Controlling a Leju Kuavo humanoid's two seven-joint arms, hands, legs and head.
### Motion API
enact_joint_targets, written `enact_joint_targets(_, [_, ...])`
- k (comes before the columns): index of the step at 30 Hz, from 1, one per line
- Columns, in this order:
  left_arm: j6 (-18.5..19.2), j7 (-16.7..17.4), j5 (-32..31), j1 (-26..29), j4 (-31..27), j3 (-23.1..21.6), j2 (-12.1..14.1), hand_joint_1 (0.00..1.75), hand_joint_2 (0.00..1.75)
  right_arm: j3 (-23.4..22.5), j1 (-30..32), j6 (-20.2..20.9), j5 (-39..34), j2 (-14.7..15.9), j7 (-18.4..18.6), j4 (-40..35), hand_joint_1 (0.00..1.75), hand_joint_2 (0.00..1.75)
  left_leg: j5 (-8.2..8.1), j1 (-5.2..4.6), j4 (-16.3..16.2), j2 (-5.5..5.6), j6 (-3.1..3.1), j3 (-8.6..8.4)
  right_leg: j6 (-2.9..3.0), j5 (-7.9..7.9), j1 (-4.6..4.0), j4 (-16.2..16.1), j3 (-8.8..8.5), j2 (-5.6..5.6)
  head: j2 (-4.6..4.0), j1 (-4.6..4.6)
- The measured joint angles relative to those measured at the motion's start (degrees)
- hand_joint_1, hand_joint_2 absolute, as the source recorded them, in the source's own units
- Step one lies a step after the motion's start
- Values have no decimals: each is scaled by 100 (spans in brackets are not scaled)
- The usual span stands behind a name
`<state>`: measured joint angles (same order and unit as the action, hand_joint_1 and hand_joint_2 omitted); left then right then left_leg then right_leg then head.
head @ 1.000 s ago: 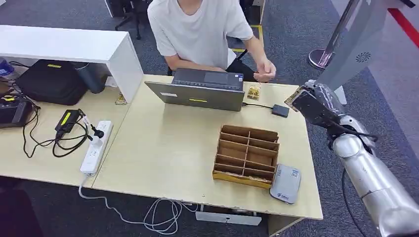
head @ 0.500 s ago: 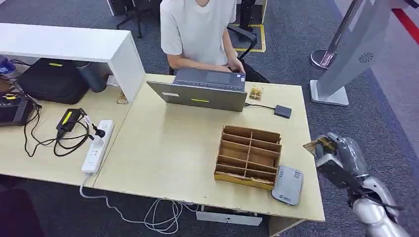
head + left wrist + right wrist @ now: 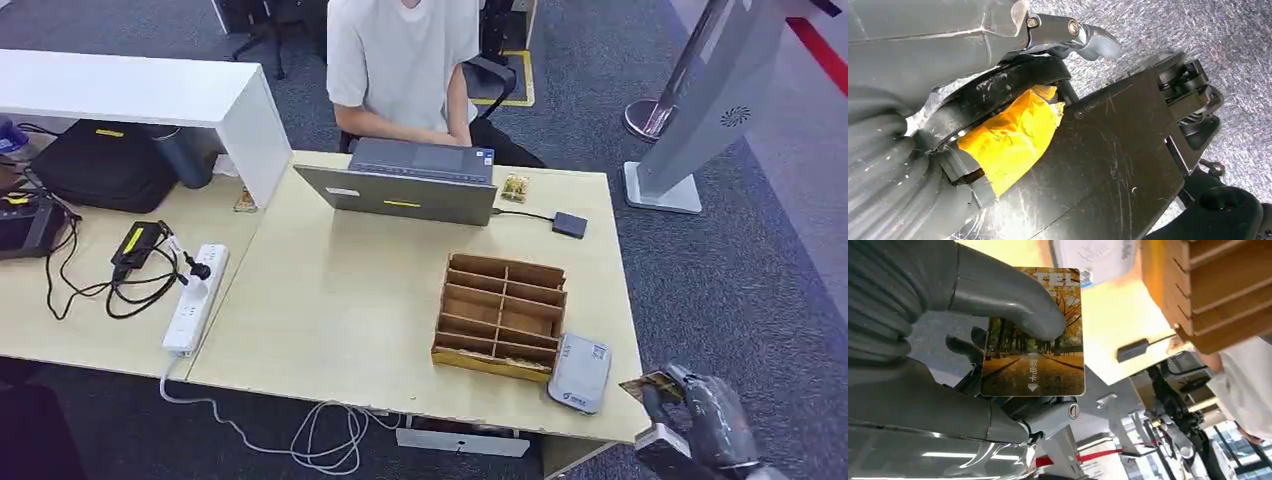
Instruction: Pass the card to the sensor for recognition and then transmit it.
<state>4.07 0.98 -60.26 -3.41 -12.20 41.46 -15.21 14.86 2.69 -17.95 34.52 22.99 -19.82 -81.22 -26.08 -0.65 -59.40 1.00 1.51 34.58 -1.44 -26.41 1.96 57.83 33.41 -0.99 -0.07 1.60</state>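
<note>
My right hand [image 3: 700, 425] hangs low off the table's front right corner and pinches a card [image 3: 650, 385] printed with yellow autumn trees. In the right wrist view the thick thumb presses on the card's [image 3: 1035, 355] face and holds it against the fingers behind it. A flat grey sensor [image 3: 579, 372] lies on the table's front right, a short way left of the card; the right wrist view catches its edge [image 3: 1093, 255]. In the left wrist view my left hand [image 3: 938, 50] hangs over grey carpet, and how its fingers lie is unclear.
A wooden divided tray [image 3: 500, 315] stands beside the sensor. At the far edge a person [image 3: 400, 60] sits behind a laptop [image 3: 400, 180], with a second card [image 3: 515, 187] and a small dark box [image 3: 569, 224] nearby. A power strip [image 3: 195, 297] lies left. A slanted kiosk [image 3: 700, 110] stands right.
My right hand has carried the card from near the person at the table's far right edge down to its front right corner. The person has drawn the arm back to the laptop.
</note>
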Motion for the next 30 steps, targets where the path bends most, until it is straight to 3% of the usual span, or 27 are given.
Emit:
enact_joint_targets(9, [22,79,-157,-8,0,0,-2,0,175,356,-338,-197,435,-474,98,893,175,175,3,0,0,-3,-5,-1,2,1,0,2,0,2,0,0])
enact_joint_targets(18, [31,96,-223,-11,0,0,-2,0,175,505,-882,-166,280,-727,72,1453,175,175,4,0,0,-7,-5,-4,5,5,0,3,0,5,0,2])
enact_joint_targets(30, [46,168,-295,-26,0,0,0,0,175,555,-1698,-2,-101,-656,260,1311,175,175,10,0,-1,-16,-9,-4,5,14,0,4,1,15,0,0])
